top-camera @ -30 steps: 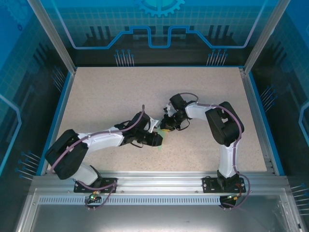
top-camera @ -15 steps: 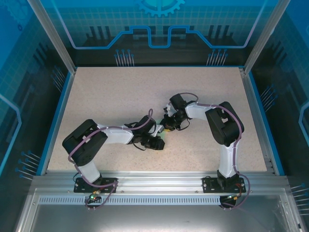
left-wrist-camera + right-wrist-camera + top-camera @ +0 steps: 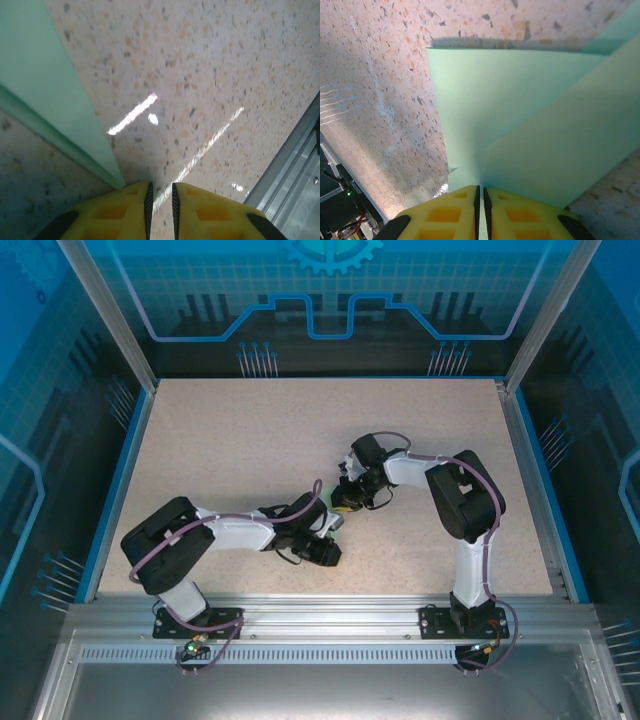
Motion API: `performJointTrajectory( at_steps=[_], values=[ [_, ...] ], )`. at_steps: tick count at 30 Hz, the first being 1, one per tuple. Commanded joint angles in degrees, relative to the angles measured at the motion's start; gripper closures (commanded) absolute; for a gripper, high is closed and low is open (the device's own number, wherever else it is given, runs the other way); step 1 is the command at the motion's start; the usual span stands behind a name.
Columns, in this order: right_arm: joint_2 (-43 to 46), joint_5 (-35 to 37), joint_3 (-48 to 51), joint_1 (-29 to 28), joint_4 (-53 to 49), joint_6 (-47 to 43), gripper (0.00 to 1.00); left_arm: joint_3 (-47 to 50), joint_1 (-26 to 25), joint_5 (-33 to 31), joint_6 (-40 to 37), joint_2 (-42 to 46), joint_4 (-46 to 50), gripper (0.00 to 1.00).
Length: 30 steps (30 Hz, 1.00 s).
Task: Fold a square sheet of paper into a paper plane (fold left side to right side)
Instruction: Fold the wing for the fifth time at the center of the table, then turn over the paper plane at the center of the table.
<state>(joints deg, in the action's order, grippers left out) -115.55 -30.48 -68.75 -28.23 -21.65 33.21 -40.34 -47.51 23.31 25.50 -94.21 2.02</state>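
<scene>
One speckled beige table [image 3: 250, 440] inside blue-panelled enclosure [image 3: 330, 300].

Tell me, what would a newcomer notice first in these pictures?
First, the two arms meeting at the middle of the speckled table. The right gripper is slightly open at the folded mint-green paper. The left gripper, nearly closed, sits beside the paper's edge with bare tabletop between its fingertips.

Thin matt mint-green square sheet of paper [image 3: 520, 125] — smooth and creased, speckled stone-look table [image 3: 210, 75] with glossy streaks, yellow plastic fingers [image 3: 445, 212], brushed metal rail [image 3: 330, 615].
</scene>
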Motion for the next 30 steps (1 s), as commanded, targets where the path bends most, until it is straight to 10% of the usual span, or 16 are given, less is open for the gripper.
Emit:
performJointTrajectory(
  at_steps=[1,11,24,30],
  values=[
    [-2.4,5.4,-0.4,0.7,-1.2,-1.0,0.84,2.1,-0.6,2.8,-0.4,3.9,2.6,0.78],
    [1.3,0.7,-2.3,2.1,-0.2,-0.6,0.81,2.4,3.9,-0.2,2.8,14.3,-1.4,0.69],
    [15.6,21.2,-4.7,-0.7,-17.6,-5.0,0.42,3.0,8.4,-43.1,9.5,32.8,7.3,0.23],
    [12.5,25.8,-3.7,-6.7,-18.0,-0.1,0.33,3.1,8.6,-47.1,12.4,32.4,9.7,0.19]
  ],
)
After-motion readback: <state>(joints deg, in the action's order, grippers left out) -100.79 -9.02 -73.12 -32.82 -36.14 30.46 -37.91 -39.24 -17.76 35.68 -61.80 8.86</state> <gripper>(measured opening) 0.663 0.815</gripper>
